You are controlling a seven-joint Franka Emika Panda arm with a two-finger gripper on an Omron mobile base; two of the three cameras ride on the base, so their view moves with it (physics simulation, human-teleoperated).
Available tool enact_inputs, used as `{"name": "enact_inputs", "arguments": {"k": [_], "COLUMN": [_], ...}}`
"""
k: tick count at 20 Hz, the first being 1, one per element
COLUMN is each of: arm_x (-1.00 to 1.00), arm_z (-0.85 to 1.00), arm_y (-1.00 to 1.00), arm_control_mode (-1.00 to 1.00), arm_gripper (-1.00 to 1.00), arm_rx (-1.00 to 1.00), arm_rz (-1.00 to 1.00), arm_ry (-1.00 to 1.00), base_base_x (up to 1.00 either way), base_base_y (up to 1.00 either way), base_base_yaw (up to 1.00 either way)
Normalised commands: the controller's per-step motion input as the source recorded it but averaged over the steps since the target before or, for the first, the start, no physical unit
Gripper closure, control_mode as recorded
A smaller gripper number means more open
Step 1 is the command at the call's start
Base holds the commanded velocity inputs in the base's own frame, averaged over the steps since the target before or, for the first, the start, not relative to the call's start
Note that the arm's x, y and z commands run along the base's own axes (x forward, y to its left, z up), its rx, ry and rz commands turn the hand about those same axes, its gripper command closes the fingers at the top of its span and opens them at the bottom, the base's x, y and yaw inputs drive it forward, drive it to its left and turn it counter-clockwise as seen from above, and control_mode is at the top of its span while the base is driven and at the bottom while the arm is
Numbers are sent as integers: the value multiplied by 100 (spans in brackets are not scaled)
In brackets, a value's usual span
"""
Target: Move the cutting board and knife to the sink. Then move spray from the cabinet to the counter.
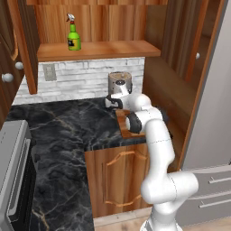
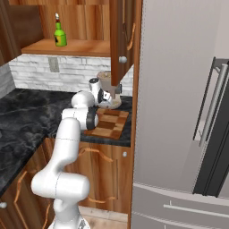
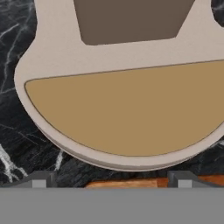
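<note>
The black counter [image 1: 63, 131] bends round a corner, with a white brick wall [image 1: 81, 76] behind it. The board [image 2: 107, 124] lies flat on the counter, next to the coffee machine [image 1: 120, 83]. The gripper [image 3: 111, 177] hangs over the board's edge, its tips wide apart and holding nothing. The green spray [image 1: 73, 37] stands on the cabinet [image 1: 97, 48] shelf. A big grey fridge [image 2: 179, 112] stands to the right.

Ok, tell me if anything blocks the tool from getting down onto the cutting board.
The coffee machine's base does. The open tool hangs above the coffee machine's base, with the cutting board's edge just under its tips. The board's top looks bare in the right base view; no knife is visible on it.
</note>
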Motion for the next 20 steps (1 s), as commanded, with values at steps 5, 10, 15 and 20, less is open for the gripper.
{"name": "enact_inputs", "arguments": {"k": [5,10,15,20], "arm_x": [0,-23,-57,-44], "arm_z": [-67,-76,-79,-80], "arm_y": [0,-7,-4,-10], "arm_control_mode": [-100,-100,-100,-100], "arm_gripper": [-100,-100,-100,-100], "arm_rx": [0,3,3,3], "arm_rz": [0,0,0,0], "arm_ry": [0,0,0,0], "base_base_x": [0,0,0,0], "base_base_y": [0,0,0,0], "base_base_yaw": [0,0,0,0]}}
